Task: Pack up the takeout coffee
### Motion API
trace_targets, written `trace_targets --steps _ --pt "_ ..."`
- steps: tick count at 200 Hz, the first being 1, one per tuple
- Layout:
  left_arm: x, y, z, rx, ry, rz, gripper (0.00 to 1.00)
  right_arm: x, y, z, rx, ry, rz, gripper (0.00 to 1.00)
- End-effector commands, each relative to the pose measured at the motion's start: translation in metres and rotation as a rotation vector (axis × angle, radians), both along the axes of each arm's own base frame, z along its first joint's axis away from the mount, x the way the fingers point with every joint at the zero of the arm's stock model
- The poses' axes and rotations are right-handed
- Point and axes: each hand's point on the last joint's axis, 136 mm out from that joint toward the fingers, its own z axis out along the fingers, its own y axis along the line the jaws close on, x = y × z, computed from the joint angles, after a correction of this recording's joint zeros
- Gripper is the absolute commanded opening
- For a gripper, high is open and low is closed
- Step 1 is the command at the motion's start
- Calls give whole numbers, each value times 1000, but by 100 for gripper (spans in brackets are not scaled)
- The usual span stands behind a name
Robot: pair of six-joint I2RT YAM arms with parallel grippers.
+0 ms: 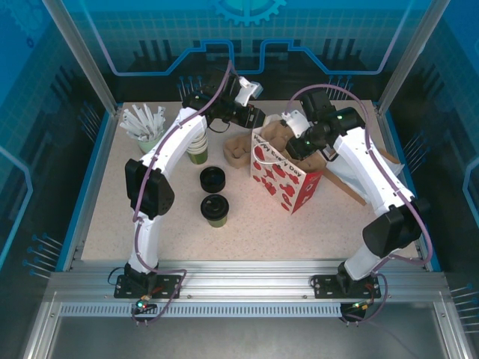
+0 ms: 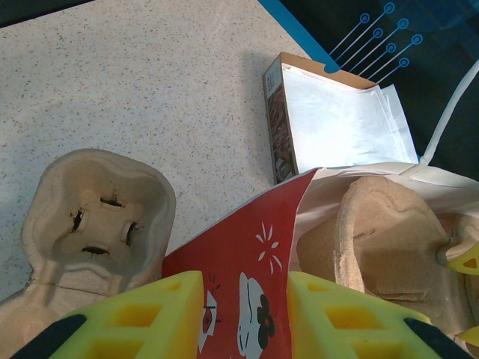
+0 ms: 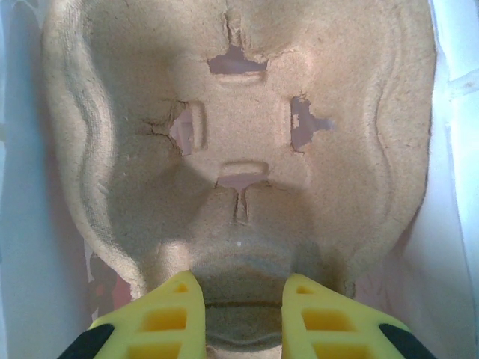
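Note:
The takeout coffee (image 1: 215, 210), an olive-green cup with a black lid, stands on the table left of the red-and-white gift bag (image 1: 288, 178), away from both grippers. My right gripper (image 1: 301, 140) is over the bag's mouth, shut on the ridge of a moulded pulp cup carrier (image 3: 239, 149) that sits partly inside the bag. The left gripper (image 1: 253, 120) hovers at the bag's far left corner. Its yellow fingers (image 2: 172, 314) stand apart, open, with the bag's red wall (image 2: 247, 262) between and below them. The carrier in the bag (image 2: 389, 239) lies just right of them.
A second pulp carrier (image 1: 238, 149) lies left of the bag. A pile of black lids (image 1: 212, 179) and a stack of lidless cups (image 1: 197, 149) stand near the coffee. A green cup of white stirrers (image 1: 146, 129) is at far left. A flat cardboard box of white paper (image 2: 337, 120) lies right of the bag.

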Motion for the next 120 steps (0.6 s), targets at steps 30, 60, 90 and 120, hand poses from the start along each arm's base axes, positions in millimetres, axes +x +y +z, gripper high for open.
trace_targets --steps 30,60,90,120 --pt "-6 10 37 -50 -49 11 42 -10 5 -8 -14 63 17 19" --pt "-8 8 54 -89 -63 19 53 -10 7 -13 -30 75 18 20" --pt "-16 8 73 -127 -79 11 61 -9 7 -20 -48 88 15 20" --pt "-21 15 88 -142 -94 37 64 -9 6 -28 -68 104 9 21"
